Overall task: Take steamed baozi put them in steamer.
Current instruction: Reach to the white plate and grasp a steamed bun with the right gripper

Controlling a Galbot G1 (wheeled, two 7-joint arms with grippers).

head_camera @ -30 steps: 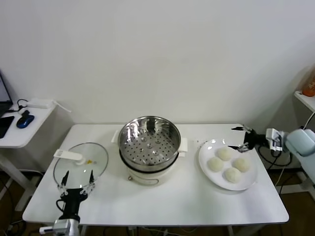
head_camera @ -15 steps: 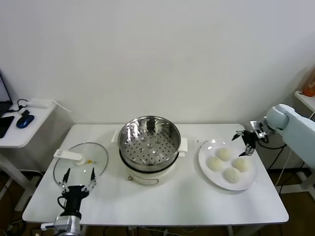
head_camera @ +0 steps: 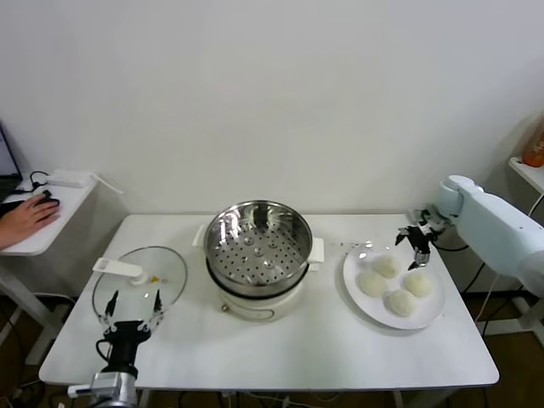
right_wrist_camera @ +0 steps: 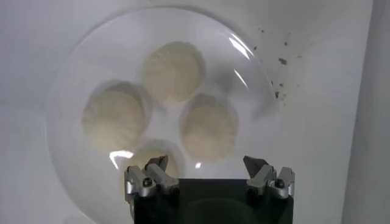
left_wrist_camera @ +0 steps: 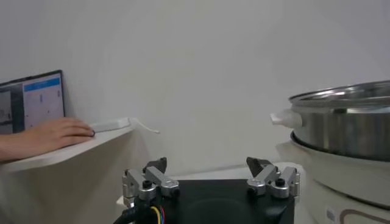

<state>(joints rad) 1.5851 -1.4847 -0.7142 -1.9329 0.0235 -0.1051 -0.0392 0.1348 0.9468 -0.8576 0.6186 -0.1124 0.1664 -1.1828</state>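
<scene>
Right hand (head_camera: 414, 239) now hovers open above plated baozi (head_camera: 387, 265).

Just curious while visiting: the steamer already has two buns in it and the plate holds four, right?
Not quite. The steamer is empty: the head view shows only its bare perforated floor. The plate does hold four buns, as the right wrist view also shows.

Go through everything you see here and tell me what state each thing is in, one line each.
steamer: uncovered, basket empty.
glass lid: off, lying flat on the table.
baozi: four, all on the plate, none gripped.
plate: holding the four buns.
right end effector: open, above the plate's far edge, holding nothing.
left end effector: open, parked at the table's near edge by the lid, holding nothing.
</scene>
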